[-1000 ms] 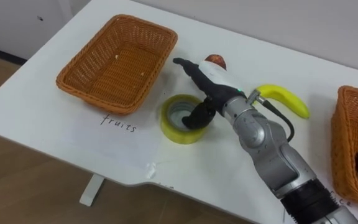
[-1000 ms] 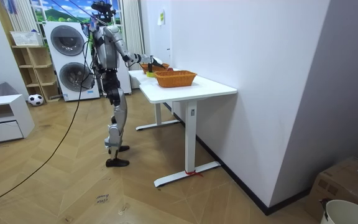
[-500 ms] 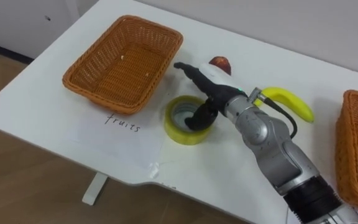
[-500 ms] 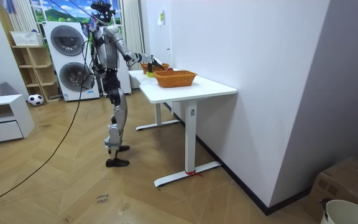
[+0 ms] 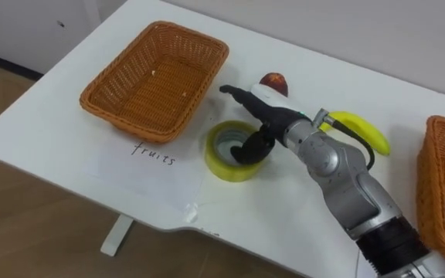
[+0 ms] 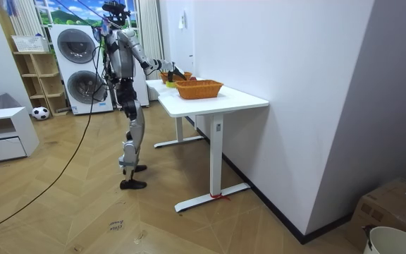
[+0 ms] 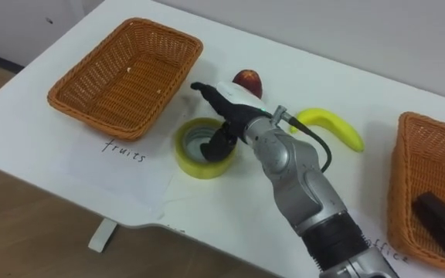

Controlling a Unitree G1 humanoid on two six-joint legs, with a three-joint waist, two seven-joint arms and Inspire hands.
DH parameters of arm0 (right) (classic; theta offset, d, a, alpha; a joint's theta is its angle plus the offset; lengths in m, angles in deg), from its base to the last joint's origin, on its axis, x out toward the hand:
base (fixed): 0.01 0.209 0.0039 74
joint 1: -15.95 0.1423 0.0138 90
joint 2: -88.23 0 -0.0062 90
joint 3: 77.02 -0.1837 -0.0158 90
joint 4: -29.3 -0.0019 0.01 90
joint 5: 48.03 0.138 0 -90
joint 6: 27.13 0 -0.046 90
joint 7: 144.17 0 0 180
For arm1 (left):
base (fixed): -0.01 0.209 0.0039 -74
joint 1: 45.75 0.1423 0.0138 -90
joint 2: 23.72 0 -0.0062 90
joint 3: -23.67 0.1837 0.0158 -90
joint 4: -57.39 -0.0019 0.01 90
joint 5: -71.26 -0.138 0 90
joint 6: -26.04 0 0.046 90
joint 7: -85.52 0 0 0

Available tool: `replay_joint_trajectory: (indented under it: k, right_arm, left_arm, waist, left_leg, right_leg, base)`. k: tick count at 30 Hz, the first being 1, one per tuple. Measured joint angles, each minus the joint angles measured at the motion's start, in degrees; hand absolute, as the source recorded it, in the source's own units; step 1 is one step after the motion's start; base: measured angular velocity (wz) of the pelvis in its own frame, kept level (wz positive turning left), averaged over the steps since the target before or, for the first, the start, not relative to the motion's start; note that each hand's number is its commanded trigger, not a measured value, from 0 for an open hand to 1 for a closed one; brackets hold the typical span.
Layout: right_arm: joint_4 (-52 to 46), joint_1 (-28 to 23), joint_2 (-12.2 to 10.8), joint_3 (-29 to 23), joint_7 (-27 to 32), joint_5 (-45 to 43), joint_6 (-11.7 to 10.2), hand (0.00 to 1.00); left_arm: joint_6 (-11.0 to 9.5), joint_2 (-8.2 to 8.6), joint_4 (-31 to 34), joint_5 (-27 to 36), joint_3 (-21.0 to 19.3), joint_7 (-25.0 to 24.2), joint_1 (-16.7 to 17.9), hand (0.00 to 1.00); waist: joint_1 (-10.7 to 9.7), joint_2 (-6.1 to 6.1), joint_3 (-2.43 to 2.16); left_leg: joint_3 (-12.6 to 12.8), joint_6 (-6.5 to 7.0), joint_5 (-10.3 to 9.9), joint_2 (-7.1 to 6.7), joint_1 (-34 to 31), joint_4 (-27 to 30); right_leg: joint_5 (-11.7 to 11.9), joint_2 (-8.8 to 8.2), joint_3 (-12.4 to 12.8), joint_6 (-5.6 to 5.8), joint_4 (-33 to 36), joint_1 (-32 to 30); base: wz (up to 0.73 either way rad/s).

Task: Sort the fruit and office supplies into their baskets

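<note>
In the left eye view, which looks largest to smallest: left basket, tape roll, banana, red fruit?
1. Left basket, clearly largest.
2. Tape roll.
3. Banana, as long as the roll is wide but slimmer: these two are close.
4. Red fruit, partly behind the right hand.

The right arm reaches in from lower right, right hand (image 5: 267, 116) fingers outstretched, thumb angled downward.

Light: bright and even indoor light, seemingly from overhead.
Desk (image 5: 49, 108): the white top reads very bright, with a mild sheen.
Shadows: soft and short. There is a faint one under the right hand (image 5: 271, 114), a darker one inside the tape roll (image 5: 226, 166), and a thin one along the basket's (image 5: 126, 122) near wall.
Room view: bright patch at upper left, possibly a window (image 6: 76, 13); the floor (image 6: 83, 204) has a dull sheen.
</note>
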Motion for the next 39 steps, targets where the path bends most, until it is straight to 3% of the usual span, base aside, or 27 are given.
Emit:
replay_joint_trajectory:
  k: [5,11,13,22,26,27,28,29,34,36,37,39]
  right_arm:
    - [0.3,0.0,0.4,-0.2,-1.9,0.0,0.7,0.00]
    - [0.5,0.0,0.5,-0.2,-3.8,0.0,2.1,0.00]
    - [0.5,0.0,0.5,-0.2,-4.4,0.0,2.6,0.06]
    - [-0.3,0.0,0.5,-0.2,-8.1,0.0,4.4,0.01]
    - [0.2,0.0,0.6,-0.3,-9.5,0.0,5.1,0.12]
    - [0.3,0.0,0.6,-0.3,-9.6,0.1,5.1,0.19]
    - [0.7,-0.1,0.6,-0.3,-10.0,0.3,5.2,0.47]
    - [1.2,0.0,0.6,-0.3,-10.3,1.0,5.4,0.60]
    - [5.7,2.6,0.2,-0.3,-8.6,2.3,5.9,0.55]
    - [7.3,3.7,0.0,-0.3,-8.3,2.2,6.3,0.65]
    - [7.8,4.1,-0.2,-0.3,-8.2,2.0,6.6,0.83]
    - [8.6,4.5,-0.1,-0.2,-8.1,1.2,6.6,1.00]
  left_arm:
    - [0.4,-0.02,-1.6,0.1,-0.1,0.0,-0.8,0.00]
    - [1.3,-0.07,-2.3,0.1,-0.1,-0.5,-1.1,0.00]
    - [1.4,-0.03,-3.4,0.1,-0.1,-0.5,-1.8,0.00]
    - [2.6,-0.02,-3.9,0.1,-0.1,-0.9,-2.1,0.00]
    - [2.6,-0.03,-3.9,0.1,0.0,-1.0,-2.2,0.00]
    - [2.6,-0.04,-3.9,0.1,0.0,-1.0,-2.2,0.00]
    - [2.7,-0.05,-3.9,0.1,0.0,-1.0,-2.1,0.00]
    - [2.8,-0.06,-3.9,0.2,0.0,-1.0,-2.2,0.00]
    - [3.8,-0.15,-3.8,0.2,0.0,-1.2,-2.4,0.00]
    - [3.9,-0.18,-3.8,0.2,0.0,-1.3,-2.5,0.00]
    - [3.9,-0.24,-3.8,0.2,0.0,-1.4,-2.5,0.00]
    - [4.1,-0.35,-3.8,0.2,0.0,-1.5,-2.7,0.00]
  waist:
    - [0.4,-0.25,-0.15]
    - [0.4,-0.72,-0.03]
    - [0.4,-0.76,-0.02]
    - [0.5,-0.76,-0.01]
    - [0.5,-0.75,0.00]
    - [0.4,-0.73,0.01]
    - [0.4,-0.71,0.02]
    - [0.4,-0.72,0.02]
    - [0.6,-0.66,0.02]
    - [0.9,-0.67,0.01]
    - [1.3,-0.72,-0.02]
    - [1.8,-0.82,-0.09]
  left_leg:
    - [-0.1,0.00,0.0,-0.01,0.2,0.0]
    - [-0.1,0.00,0.0,0.01,0.8,-0.2]
    - [-0.1,0.00,0.0,0.02,0.8,-0.2]
    - [0.0,-0.01,0.0,0.07,1.1,-0.1]
    - [0.1,-0.02,0.0,0.09,1.2,-0.2]
    - [0.1,-0.03,0.0,0.09,1.2,-0.2]
    - [0.1,-0.03,0.0,0.10,1.2,-0.2]
    - [0.2,-0.03,0.0,0.13,1.2,-0.2]
    - [0.2,-0.08,0.0,0.13,1.8,-0.7]
    - [0.1,-0.08,0.0,0.09,1.9,-0.7]
    - [0.1,-0.07,0.0,0.08,1.9,-0.6]
    - [0.1,-0.07,0.0,0.08,2.0,-0.6]
  right_leg:
    - [0.0,0.01,0.0,0.00,0.0,0.3]
    - [0.0,0.06,0.0,0.00,0.0,0.8]
    - [0.0,0.06,0.1,0.00,0.0,0.9]
    - [0.0,0.06,0.1,0.00,0.0,0.9]
    - [0.0,0.08,0.1,0.00,0.0,1.0]
    - [0.0,0.08,0.0,0.00,0.0,1.1]
    - [0.0,0.09,0.0,0.00,0.0,1.2]
    - [0.0,0.11,0.1,0.00,0.0,1.3]
    - [0.0,0.12,0.1,0.00,0.0,1.5]
    - [0.0,0.10,0.0,0.00,0.0,1.5]
    - [0.0,0.10,0.0,0.00,0.0,1.5]
    - [0.0,0.10,0.0,0.00,0.0,1.4]
  base:
    - [0.00]
    - [0.00]
    - [0.00]
    - [0.00]
    - [0.00]
    - [0.00]
    - [0.00]
    - [-0.03]
    - [0.00]
    - [0.00]
    - [0.00]
    - [0.03]
